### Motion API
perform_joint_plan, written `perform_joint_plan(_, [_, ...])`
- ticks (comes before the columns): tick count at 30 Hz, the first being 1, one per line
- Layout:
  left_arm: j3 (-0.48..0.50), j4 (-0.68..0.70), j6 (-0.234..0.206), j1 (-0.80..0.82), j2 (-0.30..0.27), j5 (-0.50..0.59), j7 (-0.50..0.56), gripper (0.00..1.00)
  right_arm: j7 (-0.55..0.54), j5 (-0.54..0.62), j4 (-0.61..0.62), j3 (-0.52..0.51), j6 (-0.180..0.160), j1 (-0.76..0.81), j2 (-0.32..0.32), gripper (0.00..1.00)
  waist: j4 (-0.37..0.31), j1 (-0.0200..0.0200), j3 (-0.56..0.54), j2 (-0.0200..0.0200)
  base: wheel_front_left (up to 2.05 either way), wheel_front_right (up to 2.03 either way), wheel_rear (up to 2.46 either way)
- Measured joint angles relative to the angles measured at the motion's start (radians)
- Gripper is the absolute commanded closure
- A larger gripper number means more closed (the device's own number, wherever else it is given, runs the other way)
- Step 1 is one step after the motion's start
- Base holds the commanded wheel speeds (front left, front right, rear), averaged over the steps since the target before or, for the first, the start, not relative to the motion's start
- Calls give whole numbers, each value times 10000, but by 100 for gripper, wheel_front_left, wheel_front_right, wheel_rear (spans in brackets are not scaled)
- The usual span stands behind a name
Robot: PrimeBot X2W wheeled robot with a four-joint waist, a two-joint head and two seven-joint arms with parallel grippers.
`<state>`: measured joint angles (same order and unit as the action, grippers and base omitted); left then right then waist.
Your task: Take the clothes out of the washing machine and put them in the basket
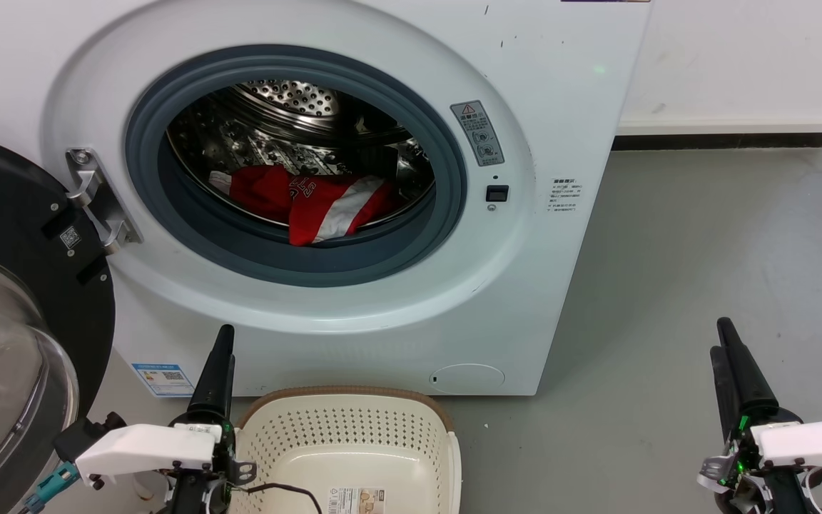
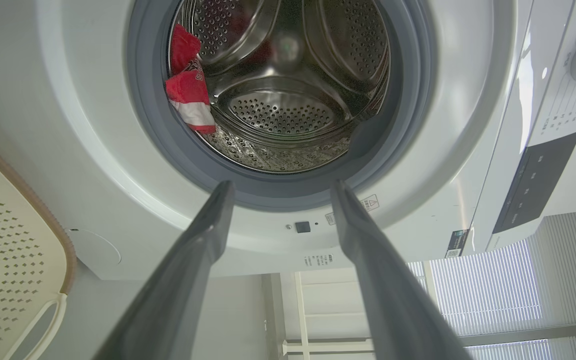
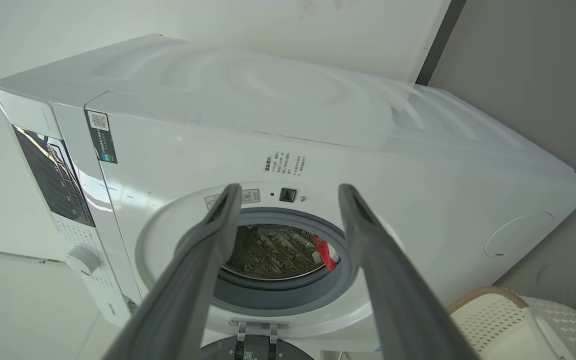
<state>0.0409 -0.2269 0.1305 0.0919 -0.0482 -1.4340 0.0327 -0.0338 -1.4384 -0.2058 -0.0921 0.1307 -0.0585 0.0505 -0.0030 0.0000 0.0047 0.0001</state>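
Door (image 1: 18,235) hangs open at far left. We see the left gripper (image 2: 283,187) with fingers spread, holding nothing, low beside the basket (image 1: 343,428), which sits in front of the washing machine (image 1: 561,107). Clothes (image 1: 311,203) lie bunched at the drum's front lip; we judge them light, soft and floppy, best pinched at a raised fold. We can't read their lettering, the blue label (image 1: 163,378) or the warning sticker (image 1: 477,132). Right gripper (image 3: 289,187) is likewise spread and empty

Grey floor (image 1: 703,235), white wall (image 1: 739,57) with a dark skirting strip (image 1: 718,140), pale window blinds (image 2: 488,285)
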Motion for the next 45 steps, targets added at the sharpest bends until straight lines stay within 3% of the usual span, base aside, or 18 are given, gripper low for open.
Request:
perform_joint_plan(20, [-554,336,0,145,-4,4094,-779,0,786,4976,627,205,0,395,0,0,7,0,-56,0,0,0,0])
perform_joint_plan(45, [-968,435,-2,323,-36,8232,-1559,0,1570,9056,855,359,0,600,0,0,20,0,-110,0,0,0,0])
